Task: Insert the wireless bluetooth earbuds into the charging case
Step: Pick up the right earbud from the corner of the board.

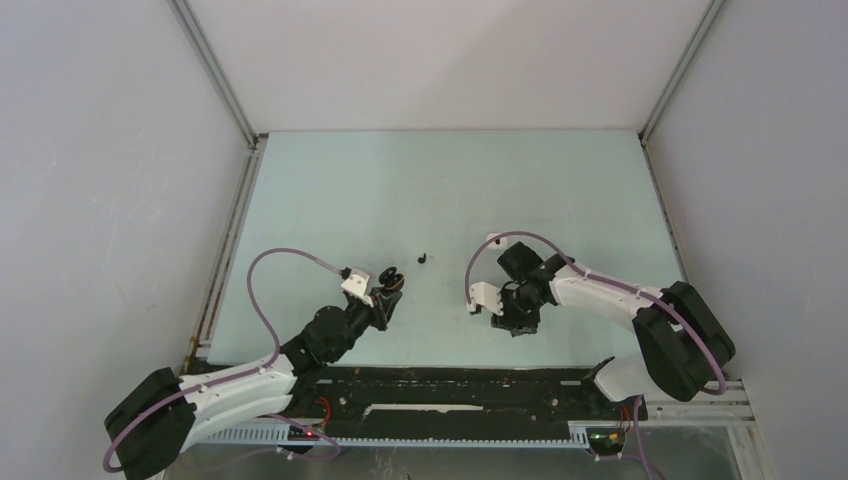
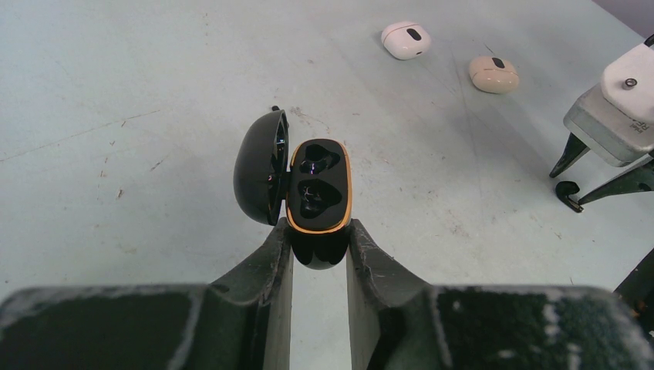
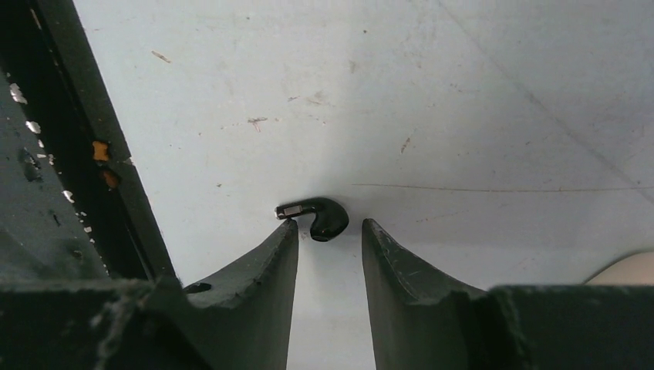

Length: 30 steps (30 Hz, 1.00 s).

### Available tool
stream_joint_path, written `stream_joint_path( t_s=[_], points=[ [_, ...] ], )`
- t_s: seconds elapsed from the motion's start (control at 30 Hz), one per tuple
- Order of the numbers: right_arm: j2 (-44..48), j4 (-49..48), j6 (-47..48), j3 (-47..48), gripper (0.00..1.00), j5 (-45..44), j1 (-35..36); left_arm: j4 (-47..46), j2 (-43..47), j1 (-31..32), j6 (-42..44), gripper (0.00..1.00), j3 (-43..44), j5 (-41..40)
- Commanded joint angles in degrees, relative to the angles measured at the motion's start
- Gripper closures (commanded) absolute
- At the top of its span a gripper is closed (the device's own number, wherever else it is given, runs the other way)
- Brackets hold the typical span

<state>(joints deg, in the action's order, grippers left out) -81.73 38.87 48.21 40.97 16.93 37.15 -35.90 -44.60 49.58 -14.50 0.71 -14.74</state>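
My left gripper (image 2: 318,231) is shut on the lower end of an open black charging case (image 2: 318,185) with a gold rim. Its lid (image 2: 258,166) is swung to the left and both sockets look empty. In the top view the left gripper (image 1: 385,290) holds the case (image 1: 390,278) left of centre. My right gripper (image 3: 328,229) is open, fingertips down at the table on either side of a black earbud (image 3: 325,218); the left fingertip touches its stem. Another black earbud (image 1: 422,258) lies on the table between the arms. The top view shows the right gripper (image 1: 515,322) covering its earbud.
A closed white charging case and a closed beige one (image 2: 493,74) lie on the table beyond the case. A beige shape (image 3: 626,270) shows at the right wrist view's lower right. The black rail (image 1: 460,385) runs along the near edge, close to the right gripper.
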Motion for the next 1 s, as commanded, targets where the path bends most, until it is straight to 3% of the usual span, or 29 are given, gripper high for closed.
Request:
stream_joint_path(
  t_s=[0.0,0.3,0.57,0.7,0.83,0.97],
  points=[
    [0.4,-0.1,2.9,-1.0,0.61,3.7,-0.2,-2.4,0.1,-0.3,0.9,0.96,1.4,0.3],
    [-1.7,-0.4,3.3,-1.1,0.67,3.1,-0.9,-2.4,0.4,-0.2,0.9,0.96,1.2,0.4],
    [-2.4,-0.4,2.6,-1.1,0.65,3.0,-2.2,-2.5,0.2,-0.3,0.8,0.96,1.3,0.5],
    [-2.1,-0.1,3.0,-1.1,0.77,3.0,-2.3,-2.5,0.0,-0.2,0.8,0.96,1.4,0.6],
    [3.0,-0.5,1.9,-1.1,0.84,1.4,-0.8,-2.5,-0.4,-0.3,0.6,0.96,1.6,1.2],
    [11.4,-1.8,0.1,-1.1,0.85,-1.4,1.9,-2.7,-3.1,-0.3,0.2,0.96,2.5,3.0]
  ],
)
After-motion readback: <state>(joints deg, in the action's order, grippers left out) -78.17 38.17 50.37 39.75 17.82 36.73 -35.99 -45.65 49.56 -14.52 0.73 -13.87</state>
